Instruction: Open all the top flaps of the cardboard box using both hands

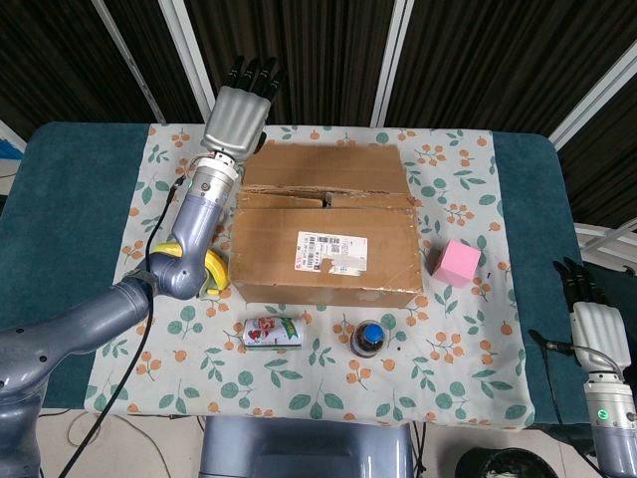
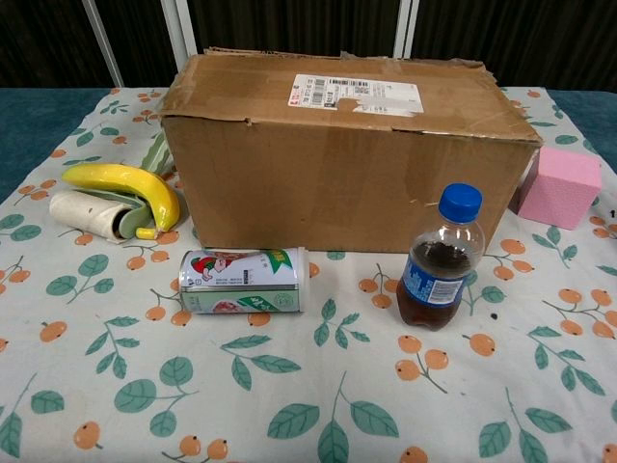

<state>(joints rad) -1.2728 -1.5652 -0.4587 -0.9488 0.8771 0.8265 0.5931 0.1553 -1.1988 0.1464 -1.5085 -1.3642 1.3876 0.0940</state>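
We find the left hand (image 1: 239,112) raised at the box's (image 1: 326,237) far-left corner, fingers straight and slightly apart, holding nothing; contact w/ the far flap (image 1: 323,167) can't be confirmed. Right hand (image 1: 598,330) hangs off the table's right edge, fingers extended, empty. Box sits mid-table; near labelled flap (image 1: 326,251) lies flat.

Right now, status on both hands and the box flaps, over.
Left hand open, raised at box's far-left corner, holding nothing. Right hand open, off at table's right edge. Cardboard box: far flap folded back, near flap flat. Bottle, can in front.
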